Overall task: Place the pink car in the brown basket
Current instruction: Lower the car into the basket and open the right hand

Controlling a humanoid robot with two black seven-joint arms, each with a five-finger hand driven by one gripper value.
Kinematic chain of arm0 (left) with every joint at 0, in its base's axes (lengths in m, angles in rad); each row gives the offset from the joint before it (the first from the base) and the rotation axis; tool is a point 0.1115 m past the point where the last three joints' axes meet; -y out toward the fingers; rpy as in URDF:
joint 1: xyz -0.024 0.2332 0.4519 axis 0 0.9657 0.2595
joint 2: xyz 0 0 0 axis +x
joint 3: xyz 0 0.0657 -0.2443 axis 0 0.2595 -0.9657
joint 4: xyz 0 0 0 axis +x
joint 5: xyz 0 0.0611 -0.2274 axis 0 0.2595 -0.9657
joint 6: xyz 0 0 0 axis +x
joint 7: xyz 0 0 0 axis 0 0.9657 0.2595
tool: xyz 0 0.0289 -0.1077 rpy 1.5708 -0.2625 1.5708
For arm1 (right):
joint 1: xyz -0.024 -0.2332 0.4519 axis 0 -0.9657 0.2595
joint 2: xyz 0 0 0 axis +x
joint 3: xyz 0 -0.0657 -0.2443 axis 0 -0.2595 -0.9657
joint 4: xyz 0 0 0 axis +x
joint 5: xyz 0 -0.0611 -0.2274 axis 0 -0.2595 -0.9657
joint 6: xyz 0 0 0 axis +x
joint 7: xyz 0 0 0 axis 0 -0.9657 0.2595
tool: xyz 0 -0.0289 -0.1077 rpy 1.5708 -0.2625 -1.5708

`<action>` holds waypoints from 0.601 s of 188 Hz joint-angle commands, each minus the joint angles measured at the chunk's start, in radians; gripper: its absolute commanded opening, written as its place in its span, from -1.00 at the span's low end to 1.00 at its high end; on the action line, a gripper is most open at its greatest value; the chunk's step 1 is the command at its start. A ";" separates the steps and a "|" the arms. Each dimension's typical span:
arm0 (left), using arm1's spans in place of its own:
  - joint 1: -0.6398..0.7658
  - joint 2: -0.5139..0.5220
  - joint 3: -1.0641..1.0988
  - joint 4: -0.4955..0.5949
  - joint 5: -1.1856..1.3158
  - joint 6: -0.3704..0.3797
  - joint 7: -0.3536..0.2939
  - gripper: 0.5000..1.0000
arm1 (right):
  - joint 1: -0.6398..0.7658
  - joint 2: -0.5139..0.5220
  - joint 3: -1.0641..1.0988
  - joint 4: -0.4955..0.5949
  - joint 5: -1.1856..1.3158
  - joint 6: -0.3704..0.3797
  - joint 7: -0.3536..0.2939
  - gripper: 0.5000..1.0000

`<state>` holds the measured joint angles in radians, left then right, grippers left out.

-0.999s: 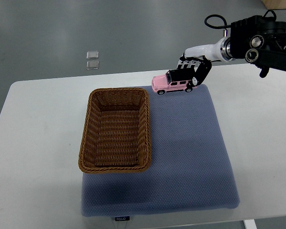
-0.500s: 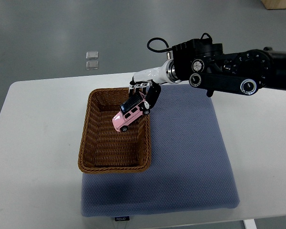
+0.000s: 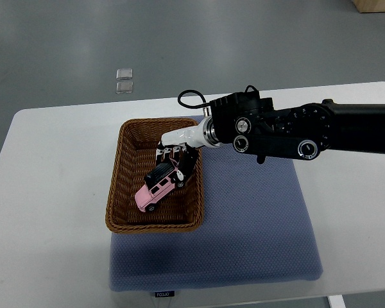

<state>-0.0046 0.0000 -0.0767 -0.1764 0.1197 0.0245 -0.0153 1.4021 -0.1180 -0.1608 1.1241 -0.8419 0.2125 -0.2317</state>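
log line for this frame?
right hand: shut on pink car | car: tilted, inside brown basket | release: not yet | left: not in view

**What the top view hides or cuts off**

The black, jointed right arm (image 3: pixel 321 131) runs off the picture's edge at 3 o'clock, so its shoulder end is unseen. The right hand's dark fingers (image 3: pixel 173 160) cover the rear end of the small pink toy car (image 3: pixel 153 191). The white rectangular table (image 3: pixel 45 192) is cut at 6 o'clock. A tan object (image 3: pixel 375 5) at 1 o'clock is clipped by the corner. The label (image 3: pixel 162 294) on the grey-blue mat is too small to read.
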 commanded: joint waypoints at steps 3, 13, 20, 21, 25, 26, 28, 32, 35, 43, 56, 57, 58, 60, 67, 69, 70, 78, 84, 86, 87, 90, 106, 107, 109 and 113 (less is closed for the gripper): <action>0.000 0.000 0.000 0.000 0.000 0.000 0.000 1.00 | -0.011 0.005 0.000 0.000 0.000 -0.013 0.012 -0.85; 0.000 0.000 -0.002 0.000 0.000 0.000 0.000 1.00 | -0.015 0.006 0.001 0.000 0.000 -0.013 0.012 -0.85; 0.000 0.000 0.000 0.000 0.000 0.000 0.000 1.00 | -0.017 0.008 0.000 0.000 0.000 -0.013 0.014 -0.85; 0.000 0.000 0.000 0.000 0.000 0.000 0.000 1.00 | -0.017 0.008 0.000 0.000 0.000 -0.013 0.014 -0.85; 0.000 0.000 0.000 0.000 0.000 0.000 0.000 1.00 | -0.017 0.008 0.000 0.000 -0.002 -0.015 0.015 -0.84; 0.000 0.000 0.000 0.000 0.000 0.000 0.000 1.00 | -0.017 0.008 0.000 0.000 -0.002 -0.015 0.015 -0.83; 0.000 0.000 0.000 0.000 0.000 0.000 0.000 1.00 | -0.018 0.008 0.000 0.000 -0.002 -0.016 0.017 -0.77; 0.000 0.000 0.000 0.000 0.000 0.000 0.000 1.00 | -0.022 0.009 0.000 0.000 -0.002 -0.018 0.017 -0.60; 0.000 0.000 0.000 0.000 0.000 0.000 0.000 1.00 | -0.023 0.009 0.001 0.000 -0.002 -0.018 0.017 -0.50; 0.000 0.000 0.000 0.000 0.000 0.000 0.000 1.00 | -0.026 0.008 0.001 0.000 -0.002 -0.028 0.020 -0.03; 0.000 0.000 0.000 0.000 0.000 0.000 0.000 1.00 | -0.025 0.006 0.001 0.000 0.001 -0.041 0.038 0.47; 0.000 0.000 0.000 0.000 0.000 0.000 0.000 1.00 | -0.025 0.006 0.001 0.000 0.001 -0.041 0.041 0.50; 0.000 0.000 0.000 0.000 0.000 0.000 0.000 1.00 | -0.025 0.006 0.001 0.000 0.001 -0.041 0.041 0.50; 0.000 0.000 0.000 0.000 0.000 0.000 0.000 1.00 | -0.023 0.005 0.001 0.000 0.003 -0.041 0.045 0.52; 0.000 0.000 0.000 0.000 0.000 0.000 0.000 1.00 | -0.020 0.001 0.003 0.000 0.006 -0.041 0.051 0.58; 0.000 0.000 0.000 0.000 0.000 0.000 0.000 1.00 | -0.020 0.000 0.003 0.000 0.006 -0.041 0.054 0.58; 0.000 0.000 0.000 0.000 0.000 0.000 0.000 1.00 | -0.020 0.000 0.003 0.000 0.006 -0.041 0.054 0.58; 0.000 0.000 0.000 0.000 0.000 0.000 0.000 1.00 | -0.018 -0.005 0.004 0.000 0.009 -0.039 0.057 0.59; 0.000 0.000 0.000 0.000 0.000 0.000 0.000 1.00 | -0.017 -0.006 0.004 0.000 0.010 -0.038 0.060 0.59; 0.000 0.000 -0.002 0.000 0.000 0.000 0.000 1.00 | -0.017 -0.006 0.004 0.000 0.010 -0.038 0.060 0.59; 0.000 0.000 -0.002 0.000 0.000 0.000 0.000 1.00 | -0.017 -0.006 0.004 0.000 0.010 -0.038 0.060 0.59; 0.000 0.000 0.000 0.000 0.000 0.000 0.000 1.00 | -0.017 -0.009 0.006 0.000 0.010 -0.036 0.061 0.60; 0.000 0.000 0.000 0.000 0.000 0.000 0.000 1.00 | -0.017 -0.012 0.006 0.000 0.012 -0.036 0.061 0.60; 0.000 0.000 0.000 0.000 0.000 0.000 0.000 1.00 | -0.017 -0.014 0.006 0.000 0.012 -0.035 0.061 0.60; 0.000 0.000 0.000 0.000 0.000 0.000 0.000 1.00 | -0.017 -0.014 0.006 0.000 0.012 -0.035 0.061 0.60; 0.000 0.000 0.000 0.000 0.000 0.000 0.000 1.00 | -0.017 -0.014 0.009 0.000 0.012 -0.035 0.061 0.60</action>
<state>-0.0046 0.0000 -0.0770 -0.1764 0.1197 0.0245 -0.0153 1.3846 -0.1278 -0.1554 1.1244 -0.8311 0.1755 -0.1714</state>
